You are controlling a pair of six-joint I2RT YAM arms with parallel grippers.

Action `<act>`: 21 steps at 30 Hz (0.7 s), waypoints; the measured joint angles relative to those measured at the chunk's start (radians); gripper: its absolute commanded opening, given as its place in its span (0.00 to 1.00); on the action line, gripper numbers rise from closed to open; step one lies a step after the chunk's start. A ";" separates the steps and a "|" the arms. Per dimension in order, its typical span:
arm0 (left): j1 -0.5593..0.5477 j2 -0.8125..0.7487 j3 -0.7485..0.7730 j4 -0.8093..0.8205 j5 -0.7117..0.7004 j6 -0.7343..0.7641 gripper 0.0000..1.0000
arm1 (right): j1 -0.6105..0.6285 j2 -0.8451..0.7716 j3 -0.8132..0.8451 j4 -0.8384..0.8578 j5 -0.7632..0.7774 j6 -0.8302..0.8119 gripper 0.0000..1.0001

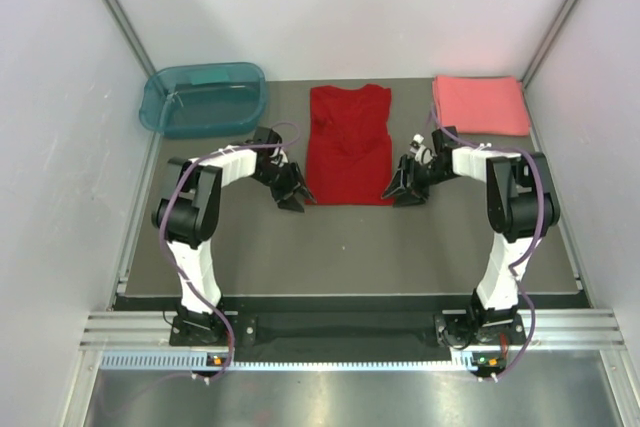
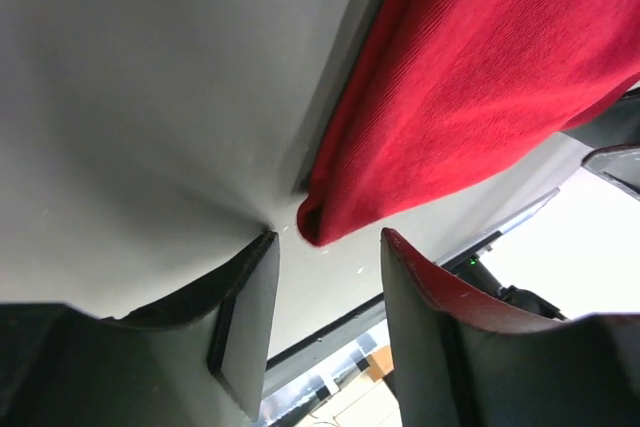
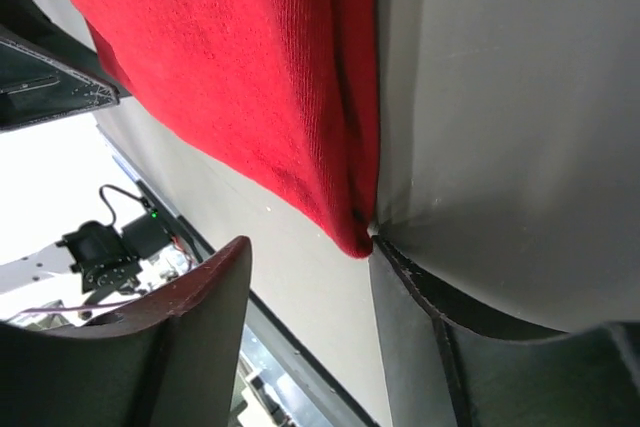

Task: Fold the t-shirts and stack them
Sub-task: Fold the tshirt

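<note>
A deep red t-shirt (image 1: 348, 144) lies flat mid-table as a long narrow shape, collar end away from me. My left gripper (image 1: 295, 198) sits low at its near left corner, my right gripper (image 1: 405, 192) at its near right corner. In the left wrist view the left gripper (image 2: 328, 247) is open, and the red t-shirt's corner (image 2: 420, 137) ends just ahead of the gap, ungripped. In the right wrist view the right gripper (image 3: 308, 247) is open, and the red corner (image 3: 300, 97) touches the tip of one finger (image 3: 400, 287). A coral-pink t-shirt (image 1: 480, 104) lies folded at the back right.
A teal translucent tub (image 1: 203, 97) stands at the back left. White enclosure walls close in both sides and the back. The dark table mat (image 1: 350, 247) runs from the shirt's near hem to the metal rail by the arm bases.
</note>
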 measured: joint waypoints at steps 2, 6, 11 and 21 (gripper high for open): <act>0.000 0.013 0.010 0.005 0.012 -0.009 0.45 | 0.000 0.005 0.000 0.008 -0.002 0.012 0.45; 0.000 0.049 0.035 0.023 0.024 -0.020 0.12 | 0.000 0.028 0.013 0.021 -0.004 0.023 0.24; 0.001 0.075 0.049 0.025 0.046 -0.002 0.00 | 0.002 0.049 0.012 0.030 0.013 0.029 0.00; -0.062 -0.128 -0.216 0.087 -0.009 0.035 0.00 | 0.016 -0.112 -0.180 0.024 0.055 -0.005 0.00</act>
